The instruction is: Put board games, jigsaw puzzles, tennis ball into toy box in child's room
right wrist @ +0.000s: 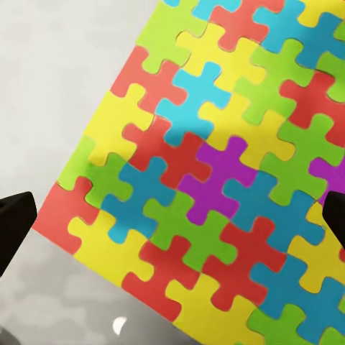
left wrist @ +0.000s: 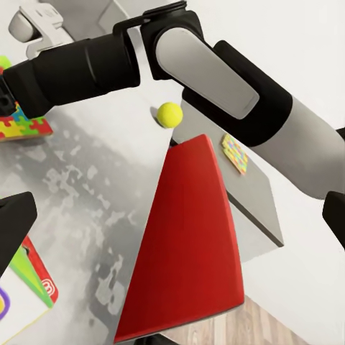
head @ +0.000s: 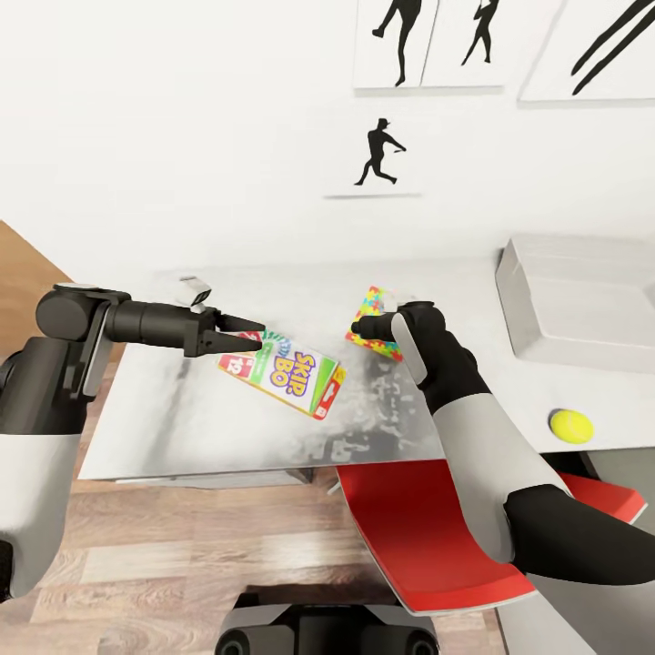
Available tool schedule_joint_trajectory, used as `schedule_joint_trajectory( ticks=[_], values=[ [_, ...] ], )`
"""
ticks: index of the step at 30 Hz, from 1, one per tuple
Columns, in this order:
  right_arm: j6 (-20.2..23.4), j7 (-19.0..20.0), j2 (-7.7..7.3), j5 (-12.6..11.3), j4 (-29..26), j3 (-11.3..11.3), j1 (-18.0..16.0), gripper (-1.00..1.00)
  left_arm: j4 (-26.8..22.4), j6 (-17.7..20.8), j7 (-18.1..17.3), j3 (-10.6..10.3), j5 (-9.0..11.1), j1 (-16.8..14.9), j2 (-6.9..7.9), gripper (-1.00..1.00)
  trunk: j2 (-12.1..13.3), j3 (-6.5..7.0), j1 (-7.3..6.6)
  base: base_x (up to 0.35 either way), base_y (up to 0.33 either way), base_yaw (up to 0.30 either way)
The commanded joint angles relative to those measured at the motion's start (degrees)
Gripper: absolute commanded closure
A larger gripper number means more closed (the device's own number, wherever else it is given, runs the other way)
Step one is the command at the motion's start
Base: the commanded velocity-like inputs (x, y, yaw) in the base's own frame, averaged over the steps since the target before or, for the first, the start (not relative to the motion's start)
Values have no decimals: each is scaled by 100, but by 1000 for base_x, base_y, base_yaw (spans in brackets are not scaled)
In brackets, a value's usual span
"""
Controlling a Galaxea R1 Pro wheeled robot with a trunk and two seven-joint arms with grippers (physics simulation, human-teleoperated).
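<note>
Head view: right gripper (head: 362, 327) sits at the near edge of a jigsaw puzzle (head: 374, 320) lying flat on the table (head: 164, 428). Right wrist view shows the two finger tips spread wide either side of the puzzle (right wrist: 208, 172), nothing between them yet. Left gripper (head: 256, 338) hovers at the corner of the Skip-Bo box (head: 287, 373); its tips are spread wide apart, but whether it grips the box I cannot tell.

Step in hand, I judge: picking up the puzzle. It is thin, so the tips need to get under or pinch one edge, low and level, or they will skid across it.

Puzzle: flat glossy square of interlocking coloured pieces. Box: printed card. Tennis ball (head: 570, 426): round, likely to roll. Toy box (head: 546, 309): smooth grey tub, far right on the table.
</note>
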Motion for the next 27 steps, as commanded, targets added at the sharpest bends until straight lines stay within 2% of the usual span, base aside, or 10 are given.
schedule_joint_trajectory(
  ticks=[1,27],
  values=[
    [21,-58,0,-63,-4,7,-4,-100,1,61,-8,-12,17,-5,5,-100,-10,-14,3,0,0,0],
    [31,-59,0,-61,-5,15,-4,-100,-8,61,-8,-12,16,-1,-10,-100,-10,-61,3,0,0,0]
  ],
)
